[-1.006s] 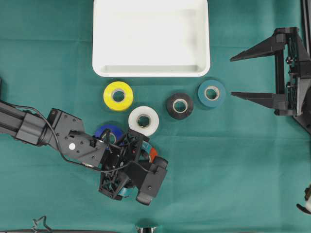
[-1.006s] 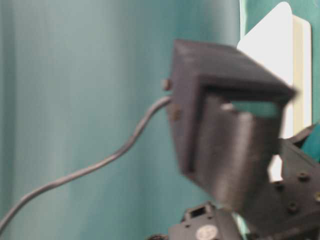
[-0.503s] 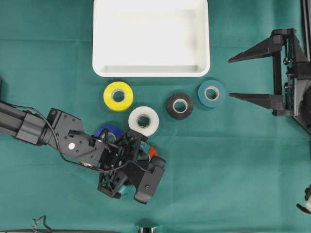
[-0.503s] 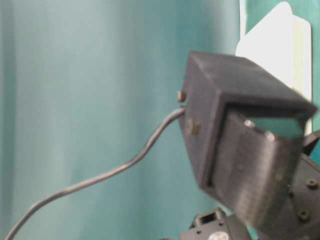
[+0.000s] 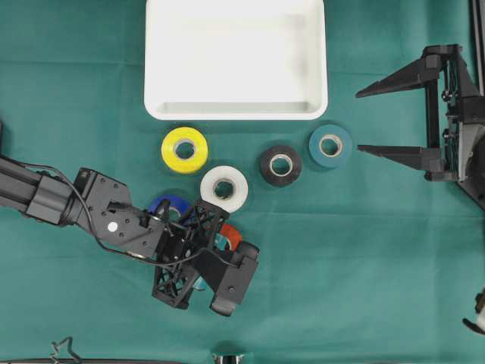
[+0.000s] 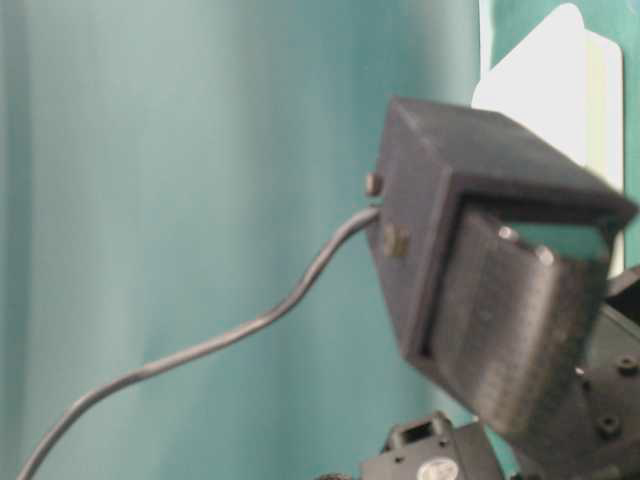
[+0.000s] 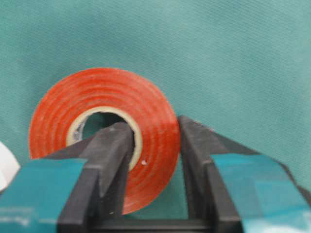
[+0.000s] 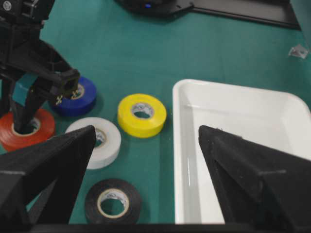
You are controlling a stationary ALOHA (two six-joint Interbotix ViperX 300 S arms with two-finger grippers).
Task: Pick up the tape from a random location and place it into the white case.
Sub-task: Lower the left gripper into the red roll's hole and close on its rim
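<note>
My left wrist camera shows what the overhead view hides: my left gripper (image 7: 154, 160) is clamped on the wall of the flat red roll of tape (image 7: 102, 131), one finger (image 7: 111, 160) down inside its cardboard core and the other against its outer rim, with the roll lying on the green cloth (image 7: 233, 58). From overhead, only a sliver of that red roll (image 5: 231, 236) peeks out beside my left gripper (image 5: 208, 241), whose black frame covers the rest.

My right gripper (image 5: 364, 120) hangs spread wide at the right edge, holding nothing, just beside the teal roll (image 5: 330, 145). Its own camera looks between those open fingers onto the large white plastic case (image 8: 243, 145) with its raised rim.

The white case (image 5: 236, 110) sits at the far side of the cloth. Between it and my grip lie a yellow roll (image 5: 185, 149), a white roll (image 5: 224, 188) and a black roll (image 5: 280, 165), while a blue roll (image 5: 168, 206) lies half under my left arm. The table-level view is blocked by a blurred black camera housing (image 6: 480, 260) and its grey cable (image 6: 200, 350).
</note>
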